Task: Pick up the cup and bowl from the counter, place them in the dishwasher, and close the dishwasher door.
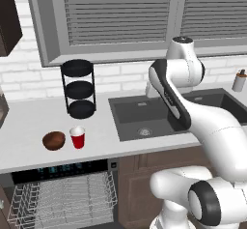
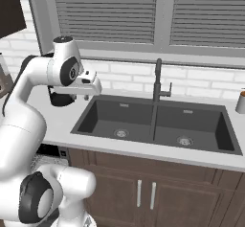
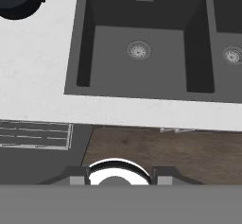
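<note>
Red cup [image 1: 77, 137] beside brown bowl [image 1: 53, 140] on counter [image 1: 29, 126], dishwasher [image 1: 62, 194] rack bare, tool [image 3: 120, 176] state unclear.

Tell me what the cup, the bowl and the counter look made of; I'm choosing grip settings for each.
The cup looks like thin plastic: flat bright red outside, white rim and inside. The bowl looks wooden, dark brown with a dull sheen, though no grain is clear. The counter looks like smooth, faintly speckled light-grey stone, possibly a composite.
</note>
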